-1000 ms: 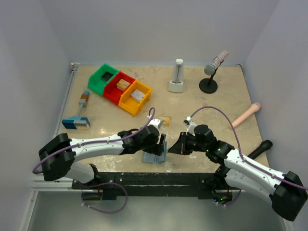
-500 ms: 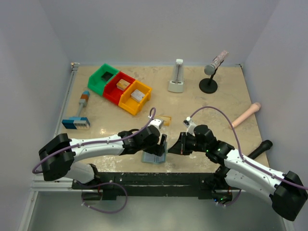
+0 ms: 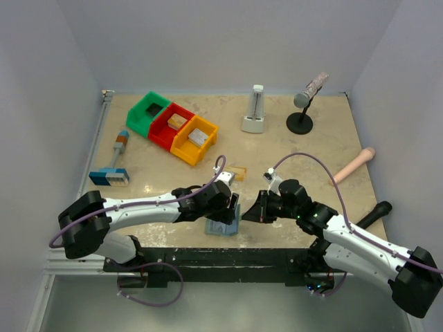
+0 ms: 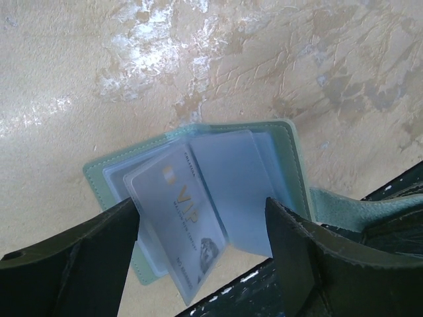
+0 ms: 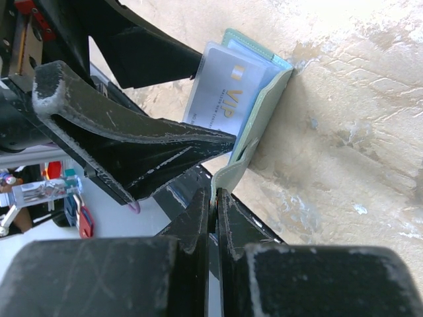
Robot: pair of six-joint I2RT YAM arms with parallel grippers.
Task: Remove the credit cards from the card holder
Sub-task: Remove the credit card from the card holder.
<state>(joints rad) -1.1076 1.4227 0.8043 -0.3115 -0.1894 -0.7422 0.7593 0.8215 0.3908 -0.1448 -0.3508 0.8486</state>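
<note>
pinching a flap of the open card holder (image 4: 294,158) with the right gripper (image 5: 213,198), fingers pressed together, at the near edge of the table (image 4: 264,53). hovering the left gripper (image 4: 201,205) spread wide over the holder's open panel, one finger on either side of the pale blue-grey card (image 4: 185,211) poking partway out of its pocket. beyond the left gripper, flat on the table and apart from the holder: the orange-gold card (image 3: 239,172).
</note>
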